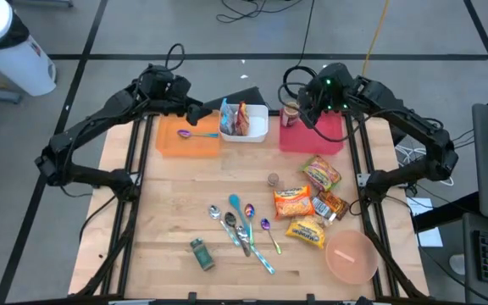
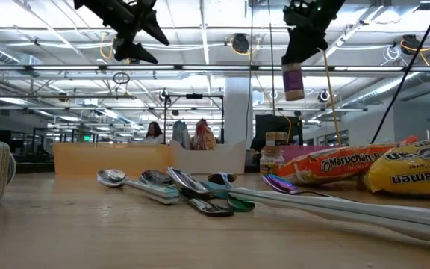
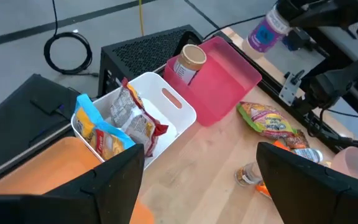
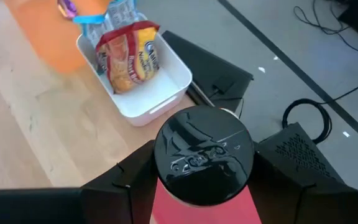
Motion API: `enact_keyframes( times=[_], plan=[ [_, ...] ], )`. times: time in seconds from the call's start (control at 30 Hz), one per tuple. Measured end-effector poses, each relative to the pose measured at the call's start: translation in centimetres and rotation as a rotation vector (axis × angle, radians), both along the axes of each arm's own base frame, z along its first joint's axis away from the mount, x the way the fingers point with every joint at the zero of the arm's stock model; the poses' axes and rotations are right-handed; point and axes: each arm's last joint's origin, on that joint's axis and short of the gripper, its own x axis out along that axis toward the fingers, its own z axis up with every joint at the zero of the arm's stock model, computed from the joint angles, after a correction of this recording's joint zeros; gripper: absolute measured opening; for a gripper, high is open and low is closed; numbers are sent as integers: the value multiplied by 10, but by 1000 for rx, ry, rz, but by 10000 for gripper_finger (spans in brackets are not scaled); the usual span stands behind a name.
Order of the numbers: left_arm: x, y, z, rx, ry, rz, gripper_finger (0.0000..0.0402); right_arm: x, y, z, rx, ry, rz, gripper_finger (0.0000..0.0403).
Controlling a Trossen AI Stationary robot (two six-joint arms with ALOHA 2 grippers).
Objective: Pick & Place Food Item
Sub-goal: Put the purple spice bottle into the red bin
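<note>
R gripper [image 2: 295, 56] is up in the air above the pink plastic bin [image 1: 312, 135], fingers clamped round a small jar w/ black lid and purple label [image 2: 293, 81]. From the R wrist cam the black lid [image 4: 204, 154] sits right between the two fingers, pink bin directly beneath it. A second jar, tan lid [image 3: 189, 62], already stands inside the pink bin, at the corner nearest the white bin, just below and beside the held jar.

Next to the R gripper, toward the L arm: white rectangular plastic bin [image 1: 257, 127] holding snack packets [image 4: 129, 59], a blue one and a red one upright. Beyond that, an orange plastic tray [image 1: 172, 140] w/ a purple-bowled spoon [image 1: 195, 134] lying in it.

L gripper [image 3: 197, 174] hovers over the orange tray/white bin edge, fingers spread wide, nothing between them.

Well away from both grippers, on the wooden table [image 1: 168, 203]: ramen packets [image 1: 299, 203] in a loose cluster, a small clear jar [image 1: 273, 180] near them, a group of spoons [image 1: 244, 229] w/ metal and coloured bowls, a green-lidded shaker [image 1: 202, 252] lying down, and a pink translucent bowl [image 1: 351, 256] at the near corner on the R arm's side.
</note>
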Motion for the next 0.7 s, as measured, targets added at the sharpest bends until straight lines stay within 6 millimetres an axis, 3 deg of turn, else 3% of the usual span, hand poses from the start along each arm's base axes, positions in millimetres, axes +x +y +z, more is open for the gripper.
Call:
enact_keyframes(
  times=[0.27, 0.7],
  plan=[
    [18, -4, -10, -25, 27, -45, 319, 1, -10, -3, -37, -19, -90, 195],
    [34, -8, -21, -56, 61, -86, 319, 12, 4, -59, 41, -130, -116, 195]
  ],
)
